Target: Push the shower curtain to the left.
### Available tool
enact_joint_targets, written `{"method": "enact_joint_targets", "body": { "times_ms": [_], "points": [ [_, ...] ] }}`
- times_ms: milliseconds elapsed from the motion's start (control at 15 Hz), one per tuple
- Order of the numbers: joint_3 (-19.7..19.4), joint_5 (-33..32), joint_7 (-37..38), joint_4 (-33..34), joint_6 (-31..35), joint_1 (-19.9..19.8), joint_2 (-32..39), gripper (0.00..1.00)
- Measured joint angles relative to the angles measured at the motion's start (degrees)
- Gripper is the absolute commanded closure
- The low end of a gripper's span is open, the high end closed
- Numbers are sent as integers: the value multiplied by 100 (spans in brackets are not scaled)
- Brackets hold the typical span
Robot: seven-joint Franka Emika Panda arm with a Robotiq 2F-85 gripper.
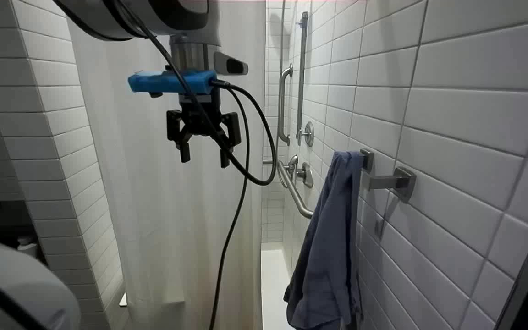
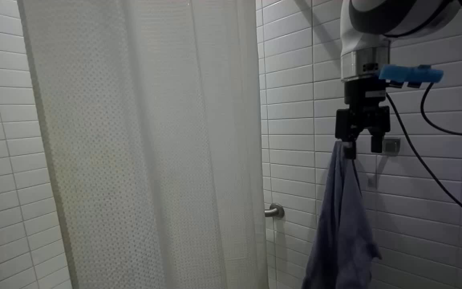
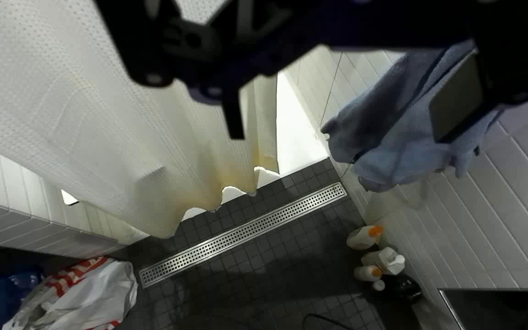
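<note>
The shower curtain (image 1: pixel 154 220) is a tall white sheet with long vertical folds. It hangs down the left and middle of an exterior view, and it fills the left half in an exterior view (image 2: pixel 155 140). In the wrist view the curtain (image 3: pixel 122 137) hangs at the left, its wavy hem near the floor. My gripper (image 1: pixel 205 156) points down with its fingers spread and nothing between them. In an exterior view the gripper (image 2: pixel 363 148) is to the right of the curtain and apart from it. In the wrist view the gripper (image 3: pixel 344 110) shows dark fingers, wide apart.
A blue-grey towel (image 1: pixel 328 243) hangs from a wall hook right of the curtain. Metal grab bars (image 1: pixel 283 105) run along the tiled wall. A black cable (image 1: pixel 234 224) loops from the wrist. A floor drain (image 3: pixel 245 238), several bottles (image 3: pixel 365 237) and a bag (image 3: pixel 94 288) lie below.
</note>
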Motion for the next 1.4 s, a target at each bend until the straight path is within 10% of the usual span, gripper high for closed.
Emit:
{"method": "enact_joint_targets", "body": {
  "times_ms": [1400],
  "points": [
    [-9, 135, -20, 45, 418, 2, 57, 0]
  ]
}}
